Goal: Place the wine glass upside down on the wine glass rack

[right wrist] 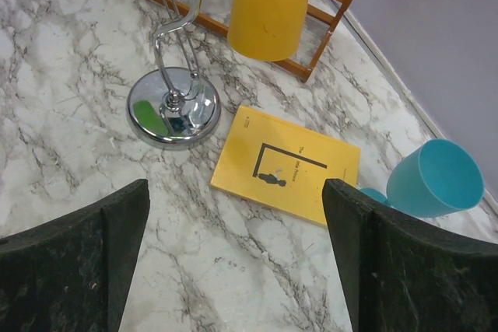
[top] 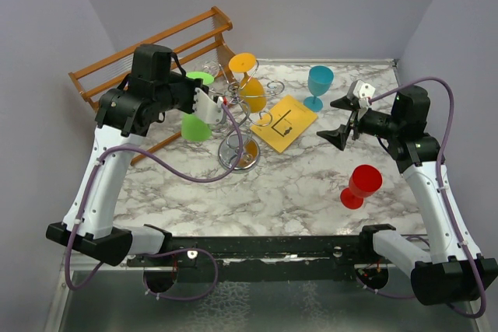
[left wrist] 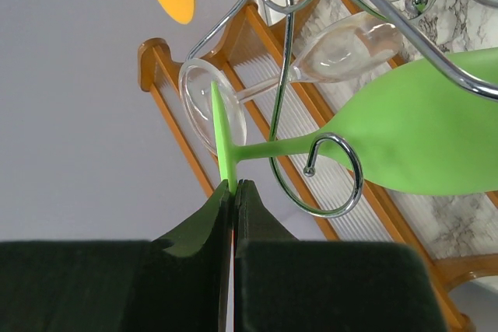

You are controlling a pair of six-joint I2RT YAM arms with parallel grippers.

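Toward the far left corner of the counter (top: 264,192), the green wine glass (top: 196,126) was gripped by its foot rim in the fully closed left end effector (left wrist: 233,190). Its stem, crosswise to the jaws, was seen against a curled arm of the wine glass rack (left wrist: 336,184). The right end effector (top: 347,118) was found wide open and empty, well apart.

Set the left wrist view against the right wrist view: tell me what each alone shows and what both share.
Left wrist only: the left gripper shut on the foot of the green wine glass, and a clear glass behind it. Right wrist only: the open right gripper, the yellow book, the blue glass and the round base of the wine glass rack. Both: that rack's chrome wire, the wooden shelf rack, the marble table and the yellow glass.
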